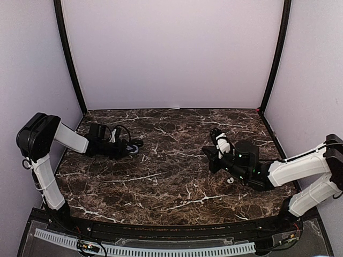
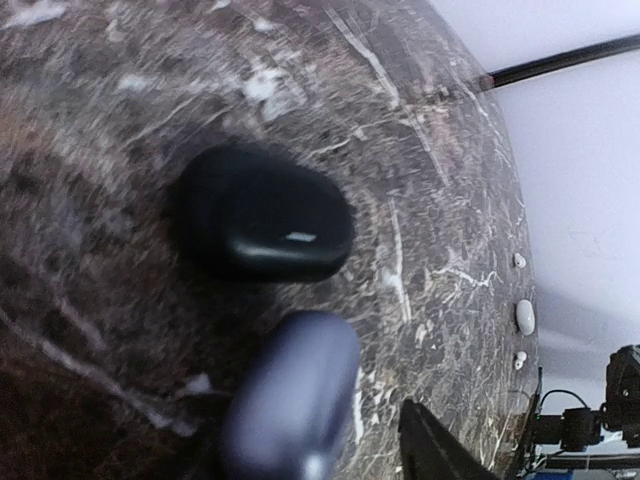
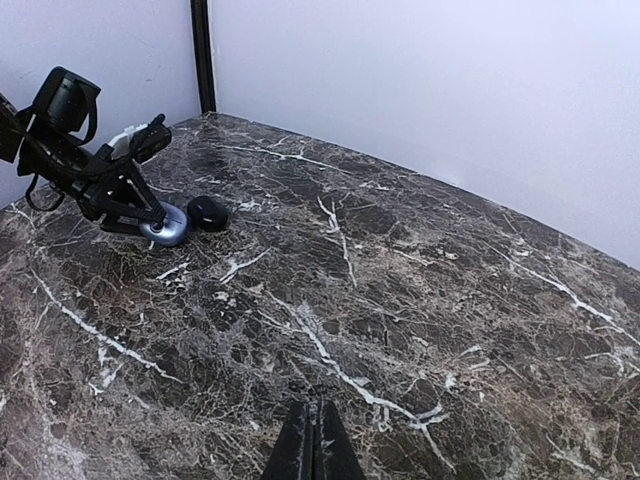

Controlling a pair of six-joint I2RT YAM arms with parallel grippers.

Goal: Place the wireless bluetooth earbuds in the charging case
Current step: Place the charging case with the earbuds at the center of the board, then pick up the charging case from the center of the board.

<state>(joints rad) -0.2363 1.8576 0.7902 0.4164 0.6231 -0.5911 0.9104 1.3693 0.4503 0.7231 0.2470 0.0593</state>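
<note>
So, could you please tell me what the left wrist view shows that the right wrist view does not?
Only the left wrist: three small white pieces farther across the table, too small to identify. Only the right wrist: the left arm. Both: the right gripper, jaws shut, and the black case beside the blue-grey case on the marble table.

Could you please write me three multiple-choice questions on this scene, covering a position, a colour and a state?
1. Where does the black case lie?
A) beside the grey-blue case
B) against the back wall
C) beneath the right arm

2. What colour are the loose earbuds?
A) red
B) white
C) green

3. How does the right gripper stand?
A) wide open
B) clamped on the black case
C) shut

Answers: 1 A, the two cases sit side by side; 2 B, they show as glossy white beans; 3 C, its fingers meet in its own wrist view.
</note>
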